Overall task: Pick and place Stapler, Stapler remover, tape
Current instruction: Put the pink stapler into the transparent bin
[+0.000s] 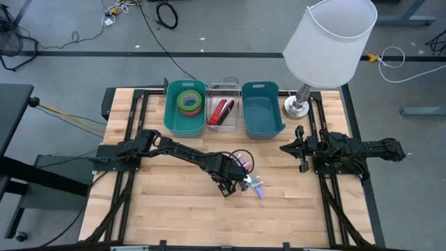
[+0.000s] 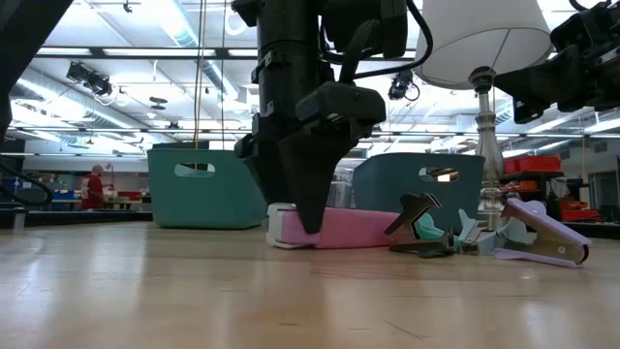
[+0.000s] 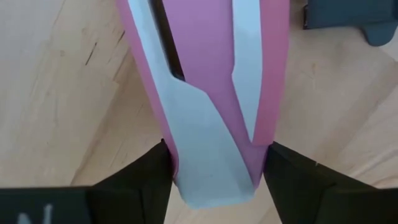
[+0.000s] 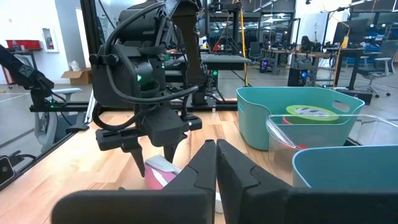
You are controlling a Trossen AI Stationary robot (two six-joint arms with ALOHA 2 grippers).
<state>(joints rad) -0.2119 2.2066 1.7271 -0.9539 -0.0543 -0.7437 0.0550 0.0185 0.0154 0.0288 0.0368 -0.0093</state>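
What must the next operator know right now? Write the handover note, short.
Left gripper: down at table centre, jaws against both sides of the pink stapler, which is not yet lifted.
Right gripper: parked at the table's right side, jaws shut, holding nothing.
Black staple remover, teal staple remover and lilac staple remover: on the table beside the stapler.
Done: tape rolls lie in the left teal bin; red items lie in the clear bin.
Left: bin the stapler, then the three removers.
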